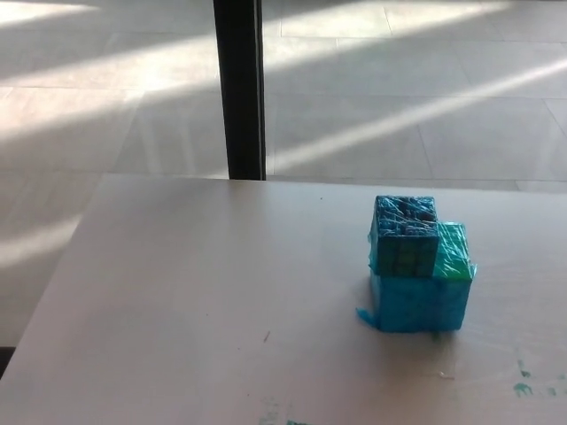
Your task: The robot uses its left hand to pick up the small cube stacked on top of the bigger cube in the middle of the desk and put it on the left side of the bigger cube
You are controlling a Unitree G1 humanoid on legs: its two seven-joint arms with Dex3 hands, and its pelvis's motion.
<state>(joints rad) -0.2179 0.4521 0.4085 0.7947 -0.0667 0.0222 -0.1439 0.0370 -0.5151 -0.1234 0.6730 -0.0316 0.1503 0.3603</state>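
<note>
Sitting on top of the bigger cube (pixel 423 301), pushed to that cube's left and near part: the small cube (pixel 405 235), dark blue-teal, wrapped in glossy film, its open gridded top facing up. Leaving a strip of green top face bare on the bigger cube's right side. Both resting right of centre on the pale desk (pixel 204 301), with a wide bare stretch of desk lying to the left of the stack.

Not showing in the head view: either robot hand, so no telling whether fingers are spread, pressed together or pinching anything. Judging from the rig, the left hand coming in from the picture's left, so the small cube lying to the right of and away from wherever that hand enters, across the bare desk. No long axis to speak of: roughly square, its sides running nearly parallel to the bigger cube's sides.

Probably still waiting on the reach; nothing lifted yet. Placement spot looking free just beside the bigger cube's left face.
</note>
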